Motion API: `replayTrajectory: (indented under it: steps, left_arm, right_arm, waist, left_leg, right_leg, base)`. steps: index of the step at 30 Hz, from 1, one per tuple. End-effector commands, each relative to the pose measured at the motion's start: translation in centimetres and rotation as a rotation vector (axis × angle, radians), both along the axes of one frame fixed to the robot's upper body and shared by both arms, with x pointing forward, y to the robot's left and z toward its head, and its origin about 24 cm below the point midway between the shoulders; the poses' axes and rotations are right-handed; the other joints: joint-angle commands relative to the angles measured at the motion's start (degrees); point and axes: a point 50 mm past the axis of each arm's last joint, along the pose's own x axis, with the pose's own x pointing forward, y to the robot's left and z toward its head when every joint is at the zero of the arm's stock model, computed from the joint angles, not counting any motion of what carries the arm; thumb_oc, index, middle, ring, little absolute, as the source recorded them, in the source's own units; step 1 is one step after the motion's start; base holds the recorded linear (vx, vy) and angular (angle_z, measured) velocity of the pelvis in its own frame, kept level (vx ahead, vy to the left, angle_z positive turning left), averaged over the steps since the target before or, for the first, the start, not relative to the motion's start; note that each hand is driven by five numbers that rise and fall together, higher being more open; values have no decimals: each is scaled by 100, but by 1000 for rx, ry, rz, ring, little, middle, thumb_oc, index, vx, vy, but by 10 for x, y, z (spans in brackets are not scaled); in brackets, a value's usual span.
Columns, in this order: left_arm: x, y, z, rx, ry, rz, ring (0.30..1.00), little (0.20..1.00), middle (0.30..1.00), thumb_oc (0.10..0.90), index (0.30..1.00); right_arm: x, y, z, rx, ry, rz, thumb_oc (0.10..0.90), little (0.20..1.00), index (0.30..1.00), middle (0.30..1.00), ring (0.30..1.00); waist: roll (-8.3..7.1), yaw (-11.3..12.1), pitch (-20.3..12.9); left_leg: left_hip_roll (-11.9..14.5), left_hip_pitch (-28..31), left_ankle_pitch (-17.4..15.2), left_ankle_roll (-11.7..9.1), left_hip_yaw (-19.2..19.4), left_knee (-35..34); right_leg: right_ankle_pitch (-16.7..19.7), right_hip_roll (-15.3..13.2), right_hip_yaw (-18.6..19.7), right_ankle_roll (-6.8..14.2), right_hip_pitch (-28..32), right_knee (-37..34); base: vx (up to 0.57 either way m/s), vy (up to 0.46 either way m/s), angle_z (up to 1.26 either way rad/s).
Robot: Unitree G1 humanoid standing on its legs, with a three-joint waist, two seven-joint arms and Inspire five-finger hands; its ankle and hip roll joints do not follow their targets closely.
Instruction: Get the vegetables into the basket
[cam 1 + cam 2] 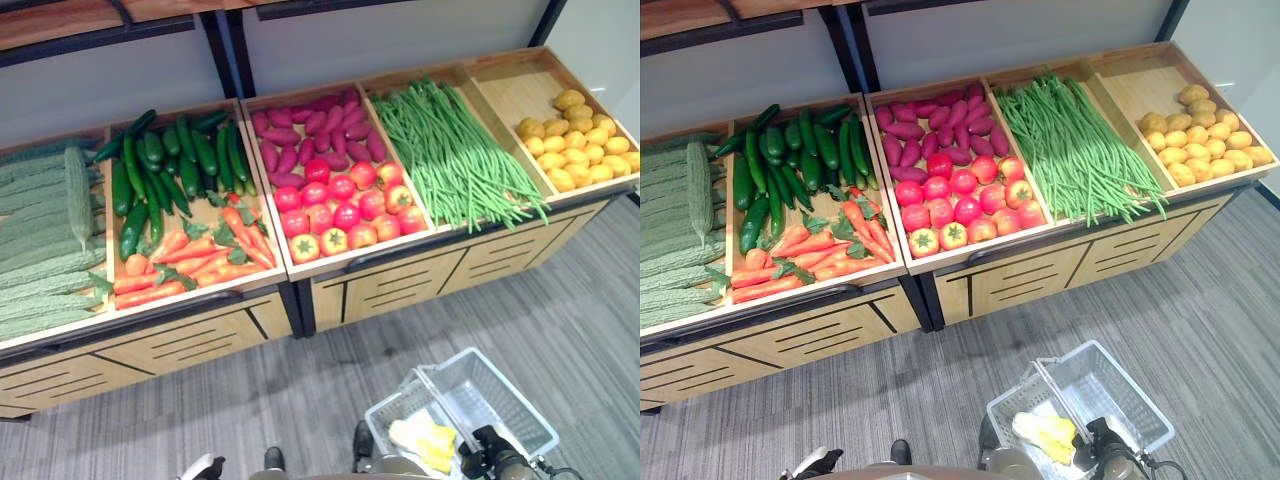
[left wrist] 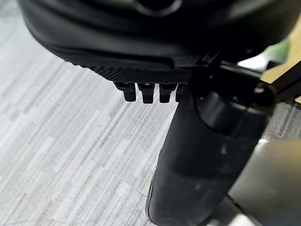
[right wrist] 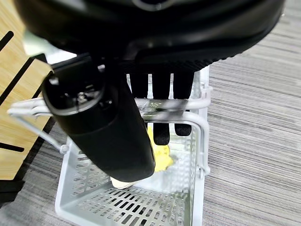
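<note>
my right hand (image 3: 141,117) is curled round the basket (image 1: 520,420) handle, basket hanging low by the floor with something yellow in it. left hand (image 2: 150,89) is open, empty. vegetables are in the bins; carrots (image 1: 190,260) are stiff, light (grab mid-body).

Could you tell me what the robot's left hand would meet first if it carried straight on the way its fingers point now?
Probably only the grey striped carpet floor: the left hand points down at it with nothing between, though depth is unclear.
</note>
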Motion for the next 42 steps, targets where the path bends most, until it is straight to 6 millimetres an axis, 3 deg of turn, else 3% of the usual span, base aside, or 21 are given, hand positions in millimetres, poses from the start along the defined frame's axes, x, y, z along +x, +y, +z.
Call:
replayTrajectory:
  steps: [1, 4, 11, 13, 20, 23, 27, 32, 33, 34, 35, 37, 38, 42]
  left_arm:
    - [3, 30, 8, 90, -11, 40, 1000, 1000, 1000, 900, 1000]
    - [-1, 43, 12, 119, 0, 66, 1000, 1000, 1000, 900, 1000]
    - [5, 54, 16, 134, -31, 74, 1000, 1000, 1000, 900, 1000]
    - [13, 58, 19, 141, -49, 59, 1000, 1000, 1000, 900, 1000]
    - [27, 61, 24, 133, -99, 61, 1000, 1000, 1000, 900, 1000]
    - [25, 60, 23, 128, -100, 74, 1000, 1000, 1000, 900, 1000]
    - [20, 55, 20, 115, -115, 166, 1000, 1000, 1000, 900, 1000]
    - [19, 56, 21, 90, -224, 452, 1000, 1000, 1000, 900, 1000]
    - [20, 63, 24, 101, -288, 603, 1000, 1000, 1000, 900, 1000]
    - [25, 80, 35, 148, -477, 947, 1000, 1000, 1000, 900, 1000]
    - [17, 105, 47, 258, -599, 1256, 1000, 1000, 1000, 900, 1000]
    - [0, 125, 56, 346, -620, 1411, 1000, 1000, 1000, 900, 1000]
    - [0, 125, 56, 347, -620, 1412, 1000, 1000, 1000, 900, 1000]
    - [35, 170, 103, 479, -893, 1269, 1000, 1000, 1000, 900, 1000]
  right_arm:
    - [13, -1, 4, -16, -46, 22, 400, 300, 300, 300, 300]
    - [9, 13, -3, 22, -19, 18, 400, 300, 300, 300, 300]
    - [7, 19, -6, 33, 0, 20, 400, 300, 300, 300, 300]
    - [9, 20, -6, 36, -3, 31, 400, 300, 300, 300, 300]
    - [9, 15, -5, 10, 12, 29, 400, 300, 300, 300, 300]
    - [1, 10, -5, -1, 31, 12, 400, 300, 300, 300, 300]
    - [-17, -5, -4, -33, 78, -40, 400, 300, 300, 300, 300]
    - [-26, -10, -3, -48, 90, -84, 400, 300, 300, 300, 300]
    - [-29, -10, -4, -47, 93, -87, 400, 300, 300, 300, 300]
    - [-31, -5, -6, -47, 89, -71, 400, 300, 300, 300, 300]
    - [-32, 0, -8, -43, 91, -47, 400, 300, 300, 300, 300]
    - [-32, 0, -8, -42, 92, -31, 400, 300, 300, 300, 300]
    - [-31, 1, -8, -41, 92, -29, 400, 300, 300, 300, 300]
    - [-32, 0, -7, -49, 85, 3, 400, 300, 300, 300, 300]
  waist:
    - [-335, 74, -179]
    - [-546, 115, -220]
    - [-670, 162, -163]
    - [-657, 145, -112]
    - [-577, 94, -91]
    - [-570, 99, -157]
    - [-438, 109, -307]
    - [-377, 142, -367]
    - [-383, 156, -398]
    - [-402, 165, -419]
    - [-431, 139, -478]
    - [-420, 115, -525]
    - [-425, 109, -523]
    - [-394, 86, -571]
  left_leg:
    - [-99, -146, 126, -10, -225, -167]
    - [-275, -96, -14, 120, -219, -167]
    - [-475, 3, -128, 297, -232, -167]
    - [-492, 18, -131, 318, -323, -167]
    - [-421, 68, -153, 197, -533, -167]
    - [-336, 93, -135, 108, -583, -167]
    - [-49, 18, -16, -107, -700, -167]
    - [57, 1, 52, -182, -740, -167]
    - [65, 7, 63, -195, -736, -167]
    - [93, 68, 47, -223, -715, -167]
    - [103, 107, 24, -243, -678, -167]
    - [106, 155, -1, -256, -629, -167]
    - [106, 159, -3, -256, -626, -167]
    - [95, 207, -38, -275, -583, -167]
  right_leg:
    - [-16, -628, 405, 767, 211, 137]
    - [99, -797, 502, 915, 236, 159]
    - [217, -936, 746, 1037, 80, 714]
    - [207, -869, 1035, 1042, -21, 965]
    - [354, -952, 1425, 1032, -208, 236]
    - [348, -902, 1306, 1019, -90, 37]
    - [264, -675, 1027, 896, 191, -317]
    - [169, -589, 934, 853, 235, -317]
    - [160, -579, 928, 842, 244, -317]
    - [120, -561, 926, 829, 315, -317]
    - [95, -555, 931, 834, 343, -317]
    - [82, -552, 958, 844, 364, -317]
    - [80, -551, 961, 844, 367, -317]
    - [89, -579, 973, 877, 384, -317]
  base:
    - [74, 220, 3]
    - [67, 223, 5]
    - [20, 128, -2]
    - [23, 59, -3]
    - [49, -45, 13]
    - [58, -135, 43]
    - [70, -251, 19]
    - [24, -72, 2]
    - [52, -60, -2]
    - [67, -60, 0]
    - [62, -38, -3]
    - [31, 1, -7]
    - [22, 18, -13]
    - [4, 5, -3]
